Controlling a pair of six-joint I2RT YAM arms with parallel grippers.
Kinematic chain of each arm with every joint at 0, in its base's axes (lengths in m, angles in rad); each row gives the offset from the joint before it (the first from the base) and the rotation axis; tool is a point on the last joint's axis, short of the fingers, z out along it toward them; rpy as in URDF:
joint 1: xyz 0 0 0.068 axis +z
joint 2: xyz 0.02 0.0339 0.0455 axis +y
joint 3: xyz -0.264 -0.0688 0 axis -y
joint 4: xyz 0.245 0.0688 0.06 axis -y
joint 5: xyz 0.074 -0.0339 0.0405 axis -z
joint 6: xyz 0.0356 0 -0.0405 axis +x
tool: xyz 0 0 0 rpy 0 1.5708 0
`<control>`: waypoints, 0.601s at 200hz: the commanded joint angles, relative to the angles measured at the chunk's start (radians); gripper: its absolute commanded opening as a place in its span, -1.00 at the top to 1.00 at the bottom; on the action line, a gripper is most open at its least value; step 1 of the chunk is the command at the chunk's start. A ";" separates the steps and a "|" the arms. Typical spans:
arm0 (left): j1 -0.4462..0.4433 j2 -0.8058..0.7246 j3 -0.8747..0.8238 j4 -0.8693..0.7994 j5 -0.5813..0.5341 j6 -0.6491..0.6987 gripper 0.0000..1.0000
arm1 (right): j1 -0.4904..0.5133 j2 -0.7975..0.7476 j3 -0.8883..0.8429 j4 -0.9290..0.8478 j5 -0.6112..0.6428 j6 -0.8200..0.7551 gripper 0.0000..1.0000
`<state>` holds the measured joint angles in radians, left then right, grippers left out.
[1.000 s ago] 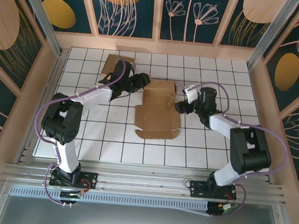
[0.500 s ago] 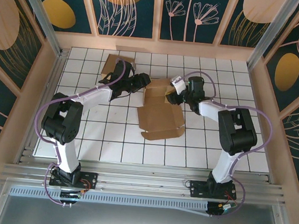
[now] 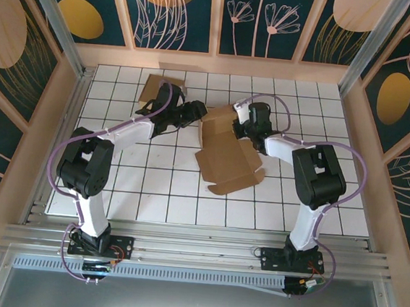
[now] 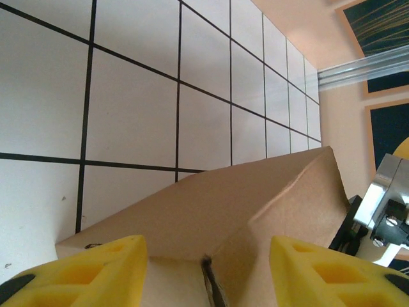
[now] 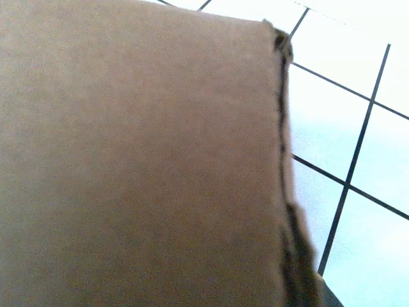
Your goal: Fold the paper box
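Note:
The paper box [image 3: 226,155] is a flat brown cardboard blank lying on the white gridded table [image 3: 151,184], with its back flaps raised. My left gripper [image 3: 196,113] is at the box's back left corner. In the left wrist view it [image 4: 208,268] is open, and its yellow fingers [image 4: 96,275] stand apart on either side of a raised flap [image 4: 243,204] without touching it. My right gripper [image 3: 238,130] is at the back right flap. In the right wrist view, brown cardboard [image 5: 140,153] lies close against the camera and hides the fingers.
A second brown cardboard piece [image 3: 156,91] lies at the back left, behind the left arm. Wooden walls [image 3: 213,64] enclose the table on three sides. Part of the right arm's wrist [image 4: 383,204] shows beyond the flap in the left wrist view.
My right arm has swung left from beside the box onto its back right flap. The box has turned, and its near edge has slid to the right. The left arm has not moved.

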<state>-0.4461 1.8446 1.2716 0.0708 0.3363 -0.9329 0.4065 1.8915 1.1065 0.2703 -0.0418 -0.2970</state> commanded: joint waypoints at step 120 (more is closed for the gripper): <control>-0.005 -0.167 -0.027 -0.031 -0.114 0.065 -0.06 | 0.008 -0.043 -0.018 0.012 0.032 0.063 0.20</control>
<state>-0.4461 1.7699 1.2507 0.0528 0.2821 -0.9112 0.4141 1.8980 1.1080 0.2546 -0.0170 -0.2291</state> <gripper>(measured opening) 0.531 0.417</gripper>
